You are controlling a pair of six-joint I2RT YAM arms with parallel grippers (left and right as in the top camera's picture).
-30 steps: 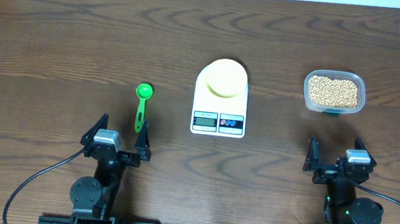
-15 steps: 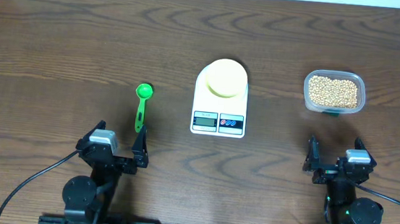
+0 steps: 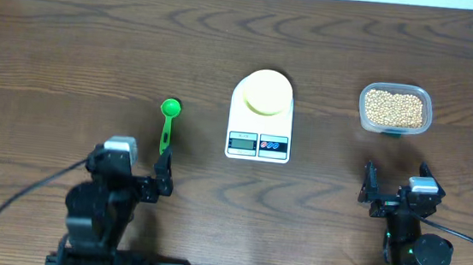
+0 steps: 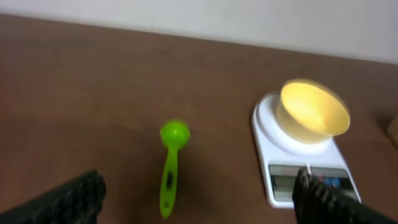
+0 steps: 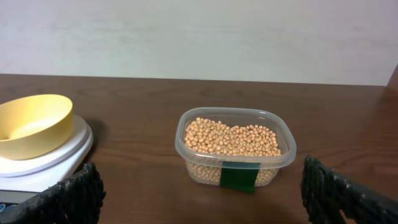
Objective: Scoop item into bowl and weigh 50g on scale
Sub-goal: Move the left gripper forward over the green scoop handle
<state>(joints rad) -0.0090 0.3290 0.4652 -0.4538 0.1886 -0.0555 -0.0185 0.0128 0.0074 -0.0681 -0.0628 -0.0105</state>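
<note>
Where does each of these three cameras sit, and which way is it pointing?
Overhead: above the table, looking straight down at scoop, scale, bowl and tub of beans; left gripper and right gripper show at the bottom edge.
Left wrist: low behind the left gripper, facing forward at scoop and scale; its own fingers fill the bottom corners.
Right wrist: low behind the right gripper, facing forward at the tub; its fingers sit in the bottom corners.
Shared: both wrist views catch the bowl on the scale.

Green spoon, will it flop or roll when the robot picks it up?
Probably stiff: the green spoon looks like moulded plastic. Likely light, being thin. Its flat handle should not roll, though smooth plastic may slip.
</note>
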